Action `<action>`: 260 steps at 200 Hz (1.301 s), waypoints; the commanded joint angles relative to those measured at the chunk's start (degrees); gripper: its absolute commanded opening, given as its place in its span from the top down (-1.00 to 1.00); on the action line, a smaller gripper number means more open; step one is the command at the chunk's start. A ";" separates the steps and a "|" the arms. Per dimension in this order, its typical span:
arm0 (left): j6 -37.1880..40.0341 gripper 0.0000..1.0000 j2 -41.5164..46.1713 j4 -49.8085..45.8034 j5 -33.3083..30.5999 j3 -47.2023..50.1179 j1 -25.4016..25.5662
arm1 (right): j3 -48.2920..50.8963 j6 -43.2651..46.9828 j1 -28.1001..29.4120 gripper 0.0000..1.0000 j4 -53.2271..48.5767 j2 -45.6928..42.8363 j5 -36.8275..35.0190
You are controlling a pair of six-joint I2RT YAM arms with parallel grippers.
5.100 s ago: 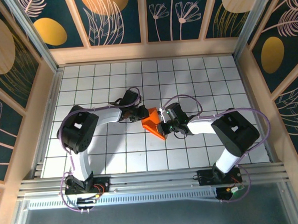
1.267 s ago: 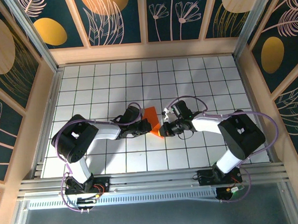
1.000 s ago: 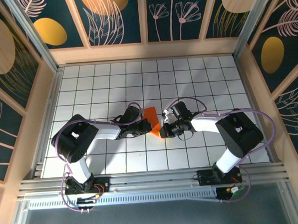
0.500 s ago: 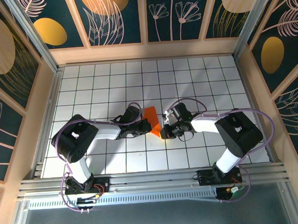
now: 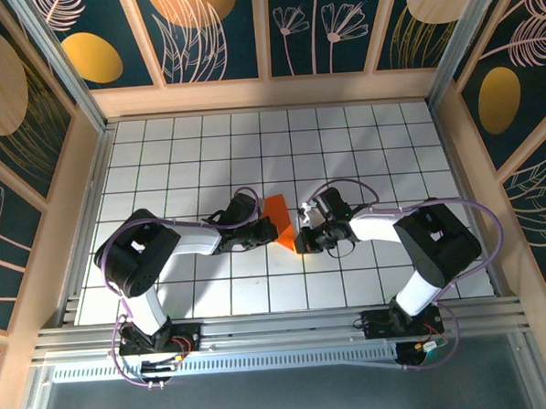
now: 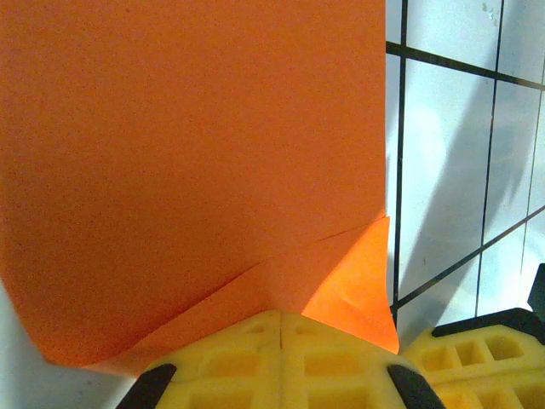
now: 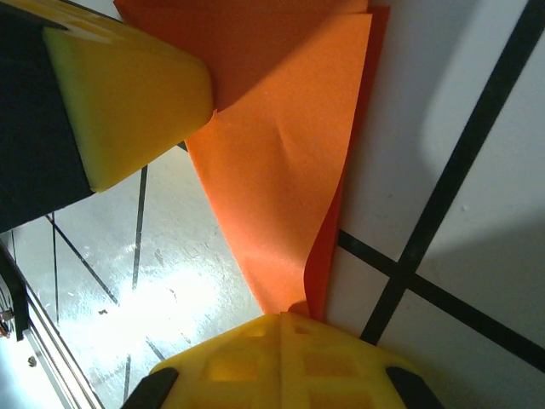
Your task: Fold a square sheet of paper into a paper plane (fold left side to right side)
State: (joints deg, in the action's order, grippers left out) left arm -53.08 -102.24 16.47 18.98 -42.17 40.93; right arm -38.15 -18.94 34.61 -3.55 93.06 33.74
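Half through the fold, pinching paper (image 5: pixel 276 219) in left tool (image 6: pixel 281 320) and right tool (image 7: pixel 286 319); next, probably pressing crease flat on surface (image 5: pixel 371 158).

The counter (image 5: pixel 361 136) is a white surface ruled into square tiles by thin black lines, glossy enough to catch the light. A pale wooden frame (image 5: pixel 267 93) borders it at the back and sides. Above the frame rise dark blue wall panels (image 5: pixel 219 42) painted with outlined flowers, leaves and golden ovals. Along the near edge runs a ribbed aluminium rail (image 5: pixel 279 325).
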 commanded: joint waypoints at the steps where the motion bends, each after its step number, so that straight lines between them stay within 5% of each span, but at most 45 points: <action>1: 0.22 1.00 -3.14 -6.36 -4.13 0.69 -0.07 | -0.88 0.50 0.52 1.00 -3.73 -1.17 -1.74; 88: 0.48 1.00 -3.17 -6.89 -4.35 0.42 -0.06 | -1.02 1.25 0.71 1.00 -7.03 -1.86 -5.78; 154: 0.61 1.00 -3.06 -7.15 -4.48 0.16 -0.07 | -3.69 -0.25 1.64 1.00 -6.36 -7.61 -0.30; 260: 0.61 1.00 -3.06 -7.33 -4.48 0.33 -0.06 | -4.21 -3.77 4.24 1.00 -1.21 0.02 -2.41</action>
State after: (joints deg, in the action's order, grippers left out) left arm -53.06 -102.32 15.40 18.87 -42.76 40.95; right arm -41.12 -21.61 38.52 -5.78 91.72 32.58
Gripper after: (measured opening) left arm 0.043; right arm 0.047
